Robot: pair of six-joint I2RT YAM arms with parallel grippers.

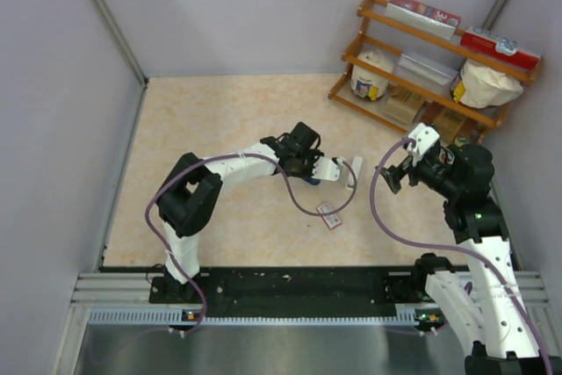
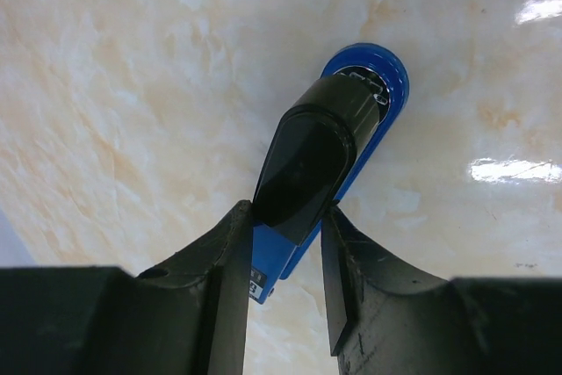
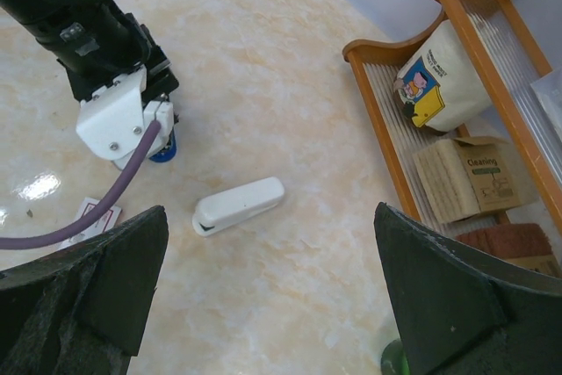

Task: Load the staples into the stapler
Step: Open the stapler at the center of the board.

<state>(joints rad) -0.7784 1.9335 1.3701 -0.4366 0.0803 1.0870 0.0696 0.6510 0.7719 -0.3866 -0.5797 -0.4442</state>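
Note:
The blue stapler point(image 2: 316, 155) lies on the marble-look table, its black part facing up. My left gripper point(image 2: 285, 212) is shut on the stapler's near end, one finger on each side. From above, only a sliver of the blue stapler point(image 1: 309, 180) shows under the left gripper point(image 1: 307, 164). The staples themselves do not show. A small red-and-white box point(image 1: 329, 215) lies just in front of the left gripper. My right gripper point(image 3: 269, 209) hangs wide open and empty above the table to the right, well to the right of a white stapler point(image 3: 239, 205).
The white stapler point(image 1: 354, 169) lies between the two grippers. A wooden rack point(image 1: 413, 32) with boxes, a tub and a bag stands at the back right. The left arm's purple cable point(image 3: 105, 204) droops close to the red-and-white box point(image 3: 92, 212).

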